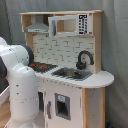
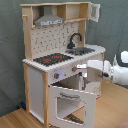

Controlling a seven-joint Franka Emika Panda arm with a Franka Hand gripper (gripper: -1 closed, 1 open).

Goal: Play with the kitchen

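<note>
Gripper (image 2: pixel 82 75) state? Released; it sat at the front of the kitchen (image 2: pixel 60 65), just above the windowed oven door (image 2: pixel 70 104), which hung open and tilted outward in the second exterior view. The kitchen stood tall on the wooden floor (image 2: pixel 15 120) before a grey curtain (image 1: pixel 115 45). On its worktop, the red-ringed hob (image 2: pixel 52 59) sat at one end, and the sink (image 1: pixel 72 74) with its black faucet (image 1: pixel 84 59) toward the rounded end. My read: swinging that door called for a slow arc about its bottom hinge, not a straight push.
</note>
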